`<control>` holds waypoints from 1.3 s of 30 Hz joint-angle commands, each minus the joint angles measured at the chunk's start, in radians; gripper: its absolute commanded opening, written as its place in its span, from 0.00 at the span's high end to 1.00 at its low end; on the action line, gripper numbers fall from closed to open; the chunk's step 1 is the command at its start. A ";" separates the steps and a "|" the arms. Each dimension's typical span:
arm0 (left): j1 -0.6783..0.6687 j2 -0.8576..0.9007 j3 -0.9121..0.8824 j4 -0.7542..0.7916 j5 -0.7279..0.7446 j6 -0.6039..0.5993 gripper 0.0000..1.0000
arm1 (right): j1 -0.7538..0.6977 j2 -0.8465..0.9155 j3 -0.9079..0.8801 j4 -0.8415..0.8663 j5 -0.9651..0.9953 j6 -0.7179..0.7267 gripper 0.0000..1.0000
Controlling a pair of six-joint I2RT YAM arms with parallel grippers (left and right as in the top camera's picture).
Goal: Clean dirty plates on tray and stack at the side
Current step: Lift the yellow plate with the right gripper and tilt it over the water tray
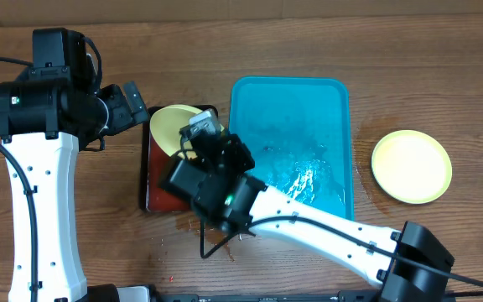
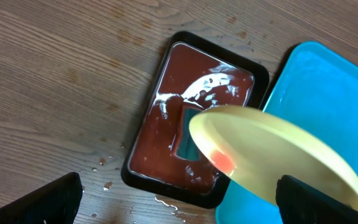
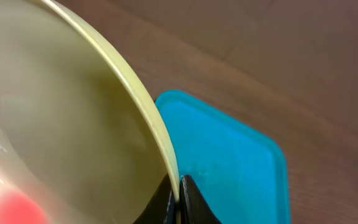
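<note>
Just left of the large turquoise-blue rectangular plastic tray (image 1: 292,117), a round pale yellow-green plastic plate (image 1: 173,127) hangs tilted over a smaller dark red tray (image 1: 153,180) with a black rim. The right gripper (image 1: 201,132) is clamped on this plate's rim, at the edge nearest the turquoise tray. The left gripper (image 1: 134,105), beyond the dark red tray from the turquoise one, stands wide apart and holds nothing. A second plate (image 1: 411,166) of the same kind lies flat on the wooden table (image 1: 434,67) well to the right of the turquoise tray, looking clean from above.

The overhead view shows wet glints on the turquoise tray's floor but hides part of the held plate under the right arm. The left wrist view adds a red-orange smear (image 2: 222,163) near that plate's rim, white foam (image 2: 210,84) streaked on the dark red tray's floor, a small dark teal block (image 2: 183,134) lying there partly behind the plate, and water drops (image 2: 107,185) on the wood. The right wrist view alone shows the fingertips (image 3: 194,208) pinching the thin rim, the smear blurred low at the left.
</note>
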 commanded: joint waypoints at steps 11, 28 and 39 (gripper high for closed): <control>0.001 -0.013 0.017 -0.002 -0.014 0.023 0.00 | 0.116 -0.016 0.017 0.004 0.306 0.011 0.96; 0.001 -0.013 0.017 -0.002 -0.014 0.023 0.00 | 0.117 -0.016 0.017 0.004 0.306 0.011 0.96; 0.001 -0.013 0.017 -0.002 -0.014 0.023 0.00 | 0.117 -0.016 0.017 0.004 0.306 0.011 0.96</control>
